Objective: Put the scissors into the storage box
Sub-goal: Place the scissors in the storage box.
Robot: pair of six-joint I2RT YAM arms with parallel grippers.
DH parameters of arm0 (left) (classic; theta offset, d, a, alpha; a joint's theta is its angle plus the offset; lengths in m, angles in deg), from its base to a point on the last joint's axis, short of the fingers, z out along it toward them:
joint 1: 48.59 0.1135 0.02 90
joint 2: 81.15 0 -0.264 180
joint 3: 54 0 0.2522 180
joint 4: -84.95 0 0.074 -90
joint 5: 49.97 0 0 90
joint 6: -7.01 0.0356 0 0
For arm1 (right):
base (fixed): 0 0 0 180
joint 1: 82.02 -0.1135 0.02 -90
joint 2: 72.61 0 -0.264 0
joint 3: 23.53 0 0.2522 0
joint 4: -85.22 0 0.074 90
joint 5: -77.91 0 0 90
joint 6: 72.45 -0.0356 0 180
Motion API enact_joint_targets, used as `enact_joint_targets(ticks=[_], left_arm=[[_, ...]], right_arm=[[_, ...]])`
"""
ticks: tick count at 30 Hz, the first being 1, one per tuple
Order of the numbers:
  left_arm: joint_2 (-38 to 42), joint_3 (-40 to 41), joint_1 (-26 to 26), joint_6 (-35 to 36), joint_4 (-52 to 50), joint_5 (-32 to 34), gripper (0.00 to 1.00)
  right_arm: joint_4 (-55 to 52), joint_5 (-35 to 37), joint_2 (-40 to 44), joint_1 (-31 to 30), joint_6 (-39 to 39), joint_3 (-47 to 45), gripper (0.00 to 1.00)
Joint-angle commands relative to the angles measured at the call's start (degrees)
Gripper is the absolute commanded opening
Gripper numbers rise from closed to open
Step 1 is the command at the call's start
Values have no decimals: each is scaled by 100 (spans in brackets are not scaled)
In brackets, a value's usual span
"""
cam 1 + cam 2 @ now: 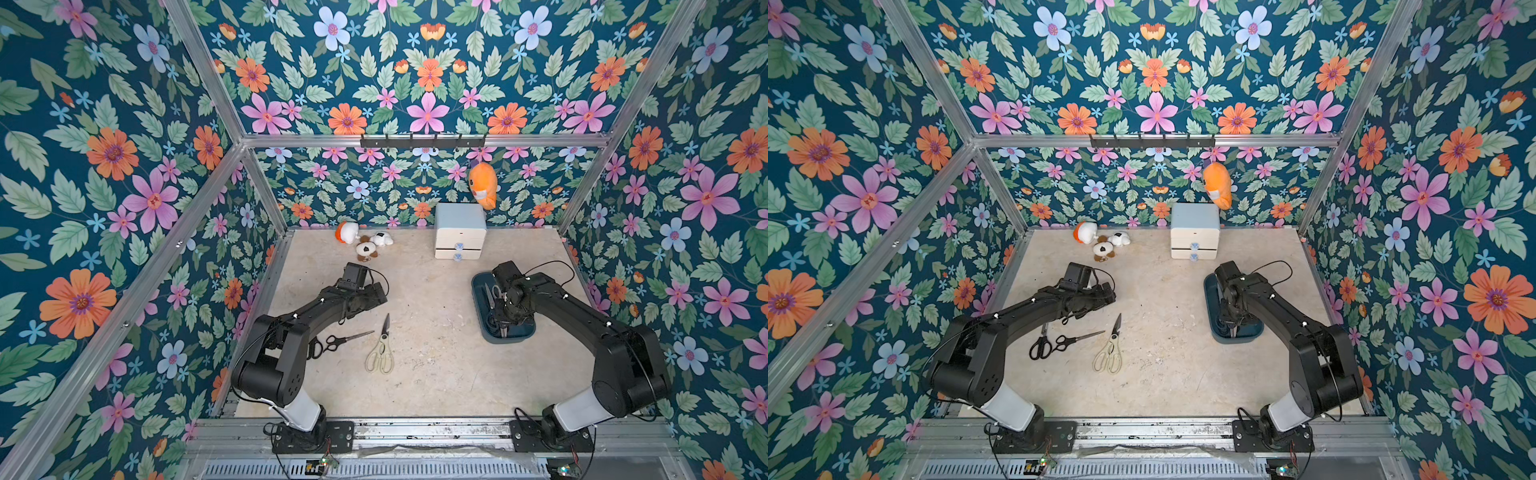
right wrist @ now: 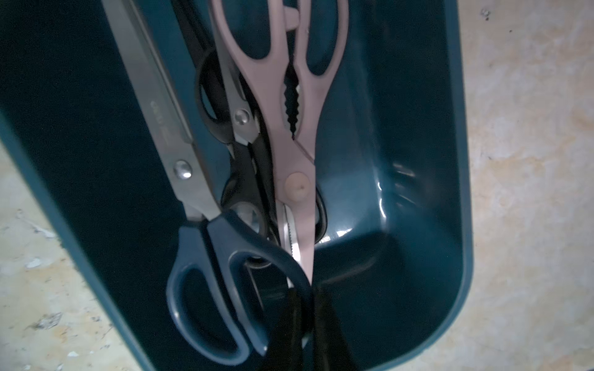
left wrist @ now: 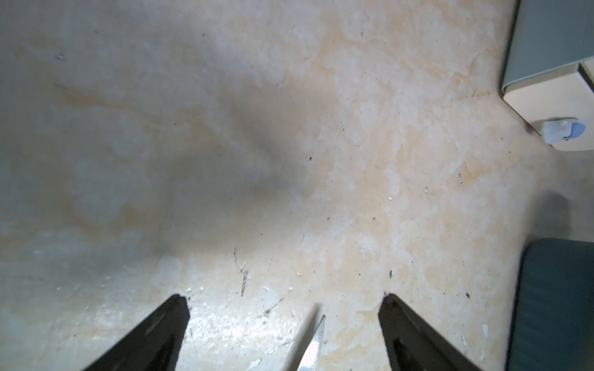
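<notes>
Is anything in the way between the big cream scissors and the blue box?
Nothing lies on the table between the cream scissors and the storage box. But the right gripper is down inside the box, shut on the blue-handled scissors, and it fills part of the opening.
</notes>
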Motion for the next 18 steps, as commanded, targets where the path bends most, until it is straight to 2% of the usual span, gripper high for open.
enact_joint_targets(ticks=[1,15,18], left_arm=[[-14,-63,3,113,-79,1,98],[61,22,7,121,-150,102,98],[76,64,2,99,-134,109,98]], right_arm=[[59,59,-165,5,128,22,0],[191,-72,-759,6,121,139,0],[126,-99,-700,5,55,208,11]])
